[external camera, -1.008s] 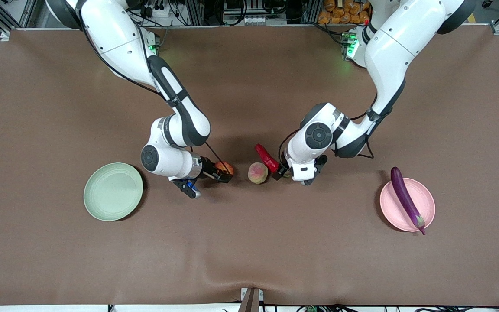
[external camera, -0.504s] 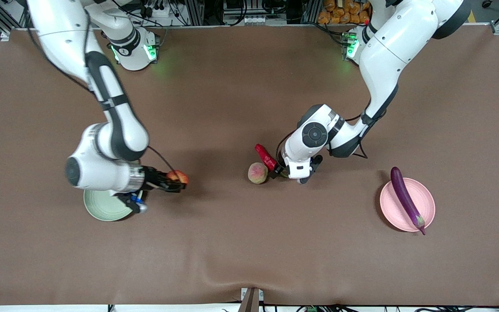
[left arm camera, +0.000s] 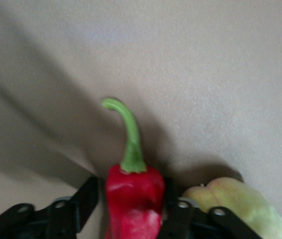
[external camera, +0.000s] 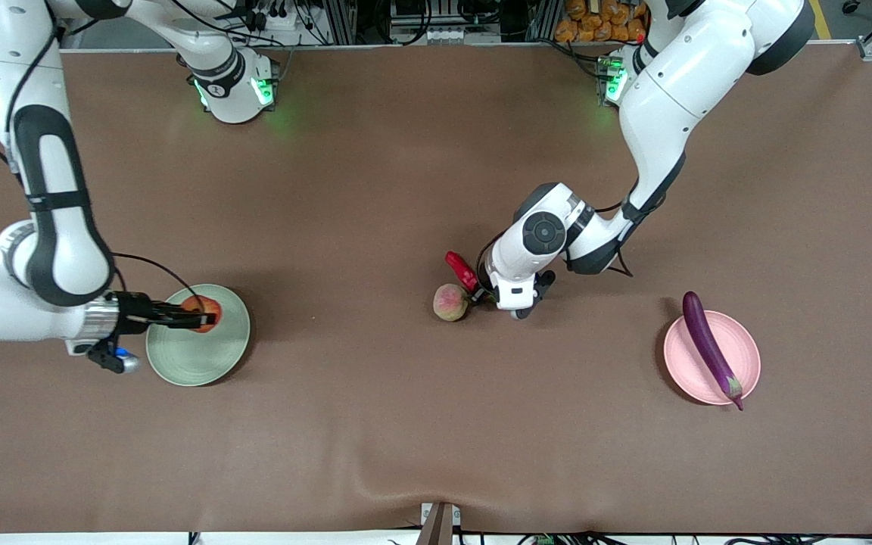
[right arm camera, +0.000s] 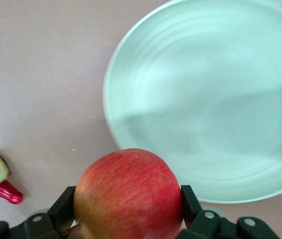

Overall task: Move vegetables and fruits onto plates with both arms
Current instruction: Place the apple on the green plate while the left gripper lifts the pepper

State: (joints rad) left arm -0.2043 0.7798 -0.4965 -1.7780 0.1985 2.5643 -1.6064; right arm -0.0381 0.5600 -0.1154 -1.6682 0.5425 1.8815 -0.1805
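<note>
Matte brown cloth covers the table (external camera: 406, 424). Over the smooth pale green plate (external camera: 194, 359), near the right arm's end, the right gripper (external camera: 205, 318) pinches the round red-orange fruit (right arm camera: 128, 194). Mid-table, the left gripper (external camera: 476, 294) squeezes the glossy red chili (left arm camera: 133, 199) beside the fuzzy peach (external camera: 450, 302). Slender purple eggplant (external camera: 708, 347) lies across the pink plate (external camera: 742, 371).

No readable text or labels appear anywhere.

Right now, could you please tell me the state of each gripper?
Left gripper: fingers closed around the red chili pepper, down at the table beside the peach.
Right gripper: shut on the round red-orange fruit, over the green plate.
</note>
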